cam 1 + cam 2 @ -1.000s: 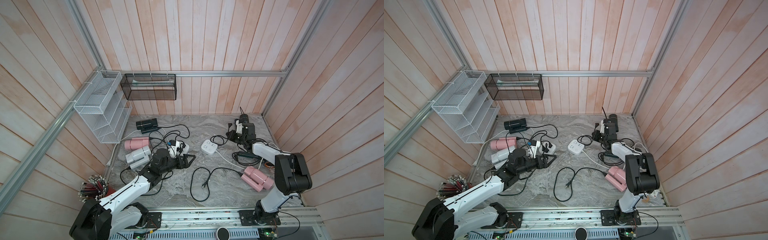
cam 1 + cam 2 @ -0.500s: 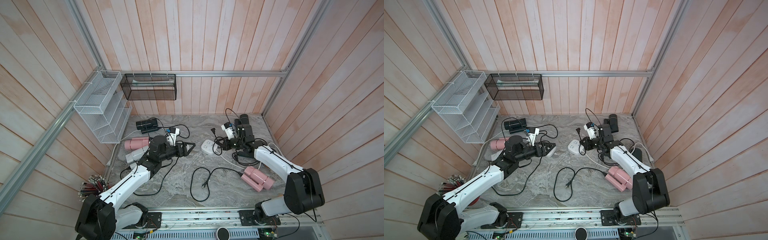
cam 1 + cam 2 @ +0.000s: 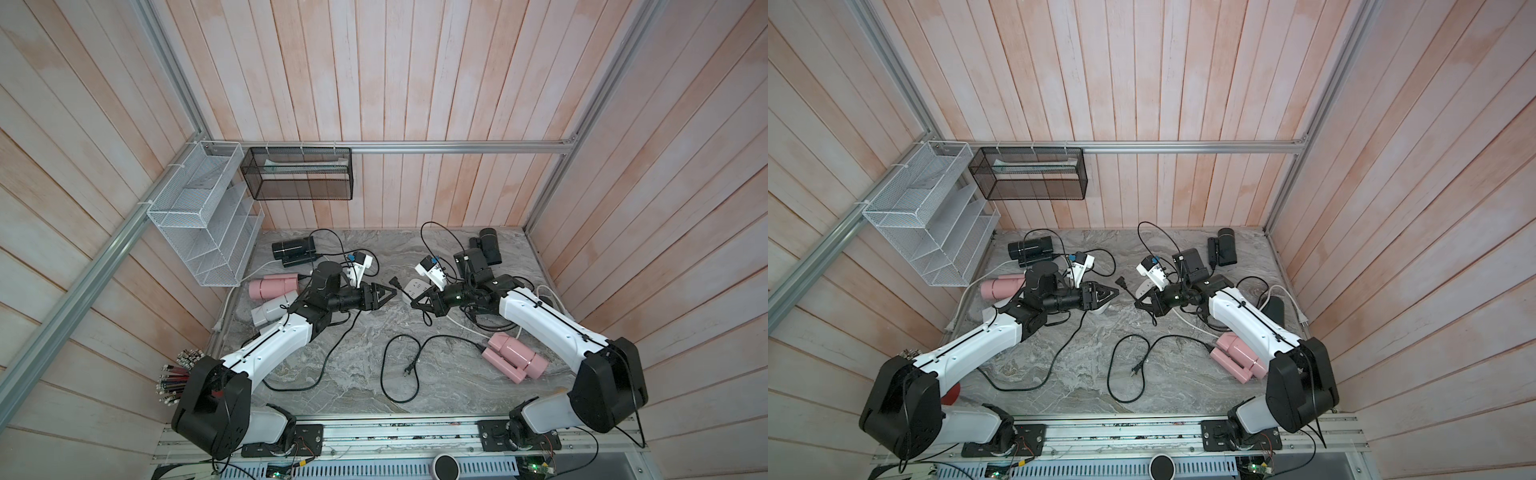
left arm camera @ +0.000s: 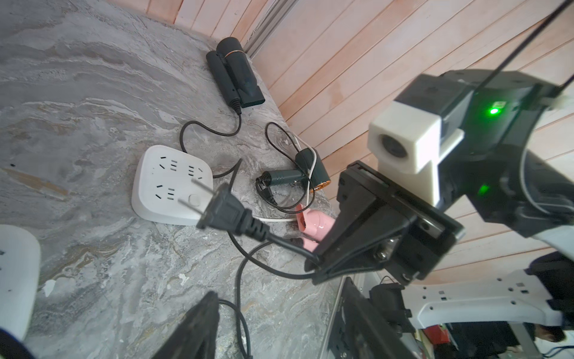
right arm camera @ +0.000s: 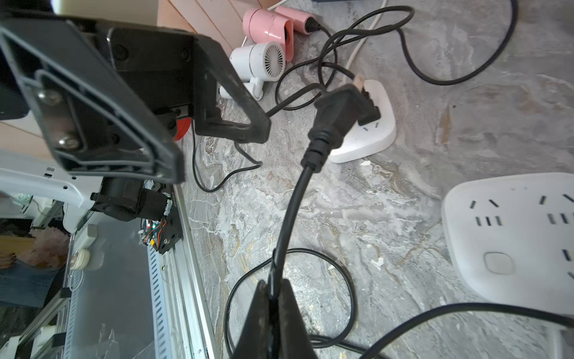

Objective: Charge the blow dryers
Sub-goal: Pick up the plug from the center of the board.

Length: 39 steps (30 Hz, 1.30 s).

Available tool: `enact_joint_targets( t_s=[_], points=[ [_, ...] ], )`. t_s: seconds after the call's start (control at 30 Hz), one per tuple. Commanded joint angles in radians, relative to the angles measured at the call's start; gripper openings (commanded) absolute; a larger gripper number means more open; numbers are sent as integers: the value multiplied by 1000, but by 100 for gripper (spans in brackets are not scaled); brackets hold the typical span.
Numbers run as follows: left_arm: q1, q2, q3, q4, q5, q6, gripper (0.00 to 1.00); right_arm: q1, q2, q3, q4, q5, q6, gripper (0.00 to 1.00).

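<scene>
My right gripper (image 5: 273, 298) is shut on a black cord, and the cord's two-pin plug (image 5: 338, 115) sticks up in the air above the marble top. My left gripper (image 4: 276, 323) is open and empty, its tips just short of that plug (image 3: 395, 283) at the table's middle. Blow dryers lie around: black (image 3: 291, 249), pink (image 3: 270, 286) and light grey (image 3: 270, 309) at the left, black (image 3: 490, 247) at the back right, pink (image 3: 511, 357) at the front right. The right gripper (image 3: 417, 303) hovers over a white power strip (image 3: 415, 286).
A second white power strip (image 5: 369, 136) with one plug in it lies under my left gripper. A loose black cord (image 3: 399, 365) loops across the front middle. A white wire rack (image 3: 199, 224) and a black mesh basket (image 3: 297, 172) hang on the walls.
The right arm swung in to the table's middle. The right brought the cord and plug from the back right. The left gripper's jaws have narrowed but still stand apart.
</scene>
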Motion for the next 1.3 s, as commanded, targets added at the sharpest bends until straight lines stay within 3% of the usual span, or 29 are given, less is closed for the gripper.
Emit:
enact_joint_targets(
  t_s=[0.0,0.13,0.3,0.73,1.27],
  points=[
    [-9,-32,34,-97,-86,123,63,12,6,11,-60,9,-10,2],
    [-40,-84,37,-190,-252,262,63,22,4,19,-51,-11,8,2],
    [-166,-128,5,-217,-523,479,64,23,-11,24,-33,-52,34,2],
    [-379,-43,-28,-110,-987,692,69,24,-49,24,-11,-168,78,2],
    [-436,23,-46,81,-1156,846,70,25,-43,-16,7,-197,105,2]
  ],
)
